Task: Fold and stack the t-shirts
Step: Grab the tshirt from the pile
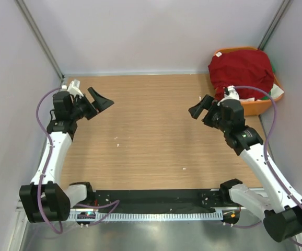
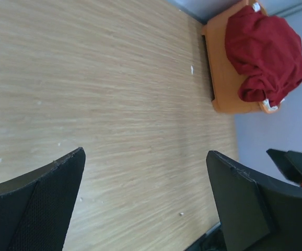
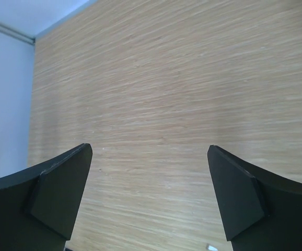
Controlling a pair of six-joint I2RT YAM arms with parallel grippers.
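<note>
Top external view: you are looking at both arms raised over the wooden worktop (image 1: 151, 136), and neither one is touching cloth. The left gripper (image 1: 103, 100) is hanging above the far left part of the worktop, with its fingers pointing toward the middle. The right gripper (image 1: 199, 106) is hanging above the far right part, facing the left one and well apart from it. The dark red t-shirt (image 1: 241, 70) is lying crumpled in a heap inside the orange plastic basket (image 1: 255, 107), which is standing at the far right corner of the worktop. The heap is rising above the basket rim and covering most of it. A small white label (image 1: 219, 53) is showing at the far left edge of the heap. The right arm's wrist is sitting just beside the near side of the basket; you cannot tell from this view whether it is touching.

Left wrist view: you are seeing the left fingers (image 2: 46, 204) spread wide, with bare worktop between them and nothing gripped. The basket and the red t-shirt are appearing at the top right, well apart from these fingers.

Right wrist view: you are seeing the right fingers (image 3: 51, 188) spread wide as well, gripping nothing, with only wood grain between them. A few white specks (image 1: 184, 168) are lying on the worktop.
</note>
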